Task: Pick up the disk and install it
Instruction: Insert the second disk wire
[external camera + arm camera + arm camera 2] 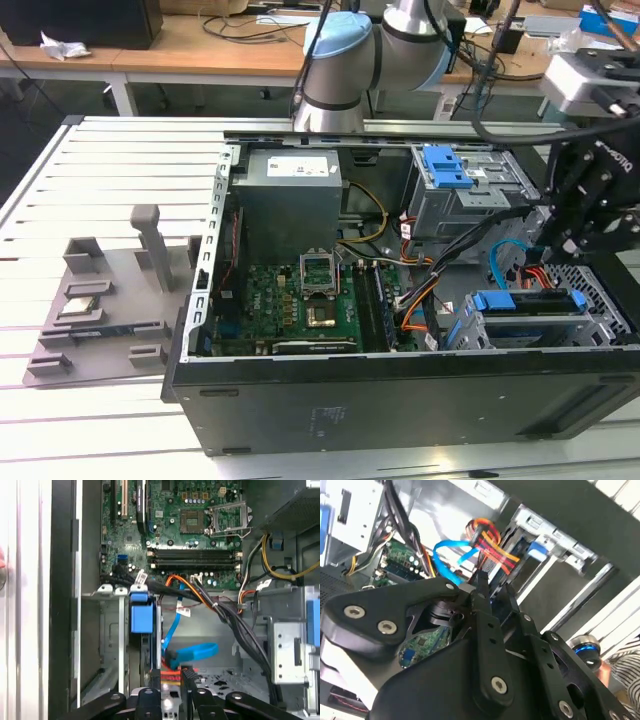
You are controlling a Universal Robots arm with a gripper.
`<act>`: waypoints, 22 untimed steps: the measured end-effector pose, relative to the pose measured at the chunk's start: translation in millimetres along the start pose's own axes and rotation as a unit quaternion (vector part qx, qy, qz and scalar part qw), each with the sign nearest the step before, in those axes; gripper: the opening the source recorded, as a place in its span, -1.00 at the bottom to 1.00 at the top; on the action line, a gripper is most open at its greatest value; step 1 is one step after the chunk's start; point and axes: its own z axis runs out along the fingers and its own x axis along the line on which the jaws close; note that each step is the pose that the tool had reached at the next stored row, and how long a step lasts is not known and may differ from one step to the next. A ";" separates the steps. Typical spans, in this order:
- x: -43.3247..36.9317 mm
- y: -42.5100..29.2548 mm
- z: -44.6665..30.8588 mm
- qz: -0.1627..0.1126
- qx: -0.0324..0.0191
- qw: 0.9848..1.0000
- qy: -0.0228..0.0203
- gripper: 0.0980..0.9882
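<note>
The disk [528, 305] already sits edge-up in its bay, at about 4 o'clock inside the PC case [400, 400]. The hand [172, 680] hovers beside it, nearly closed and gripping nothing. Risk: fingers snagging the blue SATA cable [192, 652] nearby.

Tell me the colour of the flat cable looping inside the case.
Light blue flat cable, clearest in the first wrist view.

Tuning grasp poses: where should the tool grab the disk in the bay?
Probably the blue-framed top edge of the disk, pinching across its thin faces and coming from above: it stands on edge in the cage, whose walls block its sides.
</note>
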 end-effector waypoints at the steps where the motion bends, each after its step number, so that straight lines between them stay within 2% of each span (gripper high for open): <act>1: -0.1 4.4 1.0 0.000 0.000 1.000 0.000 -0.54; 5: 0.1 16.6 2.9 -0.002 0.000 1.000 0.000 -0.54; 10: 0.1 16.6 2.9 -0.002 0.000 1.000 0.000 -0.54; 11: 0.1 16.6 2.9 -0.002 0.000 1.000 0.000 -0.58; 13: 0.1 16.6 2.9 -0.002 0.000 1.000 0.000 -0.86; 17: 1.4 16.6 3.0 -0.002 0.000 1.000 0.000 -0.86; 19: 5.2 16.5 2.9 -0.002 0.000 1.000 0.003 -0.86; 21: 14.3 16.3 3.5 -0.001 0.000 1.000 0.011 -0.86; 22: 17.2 16.2 5.1 -0.003 0.000 1.000 0.012 -0.86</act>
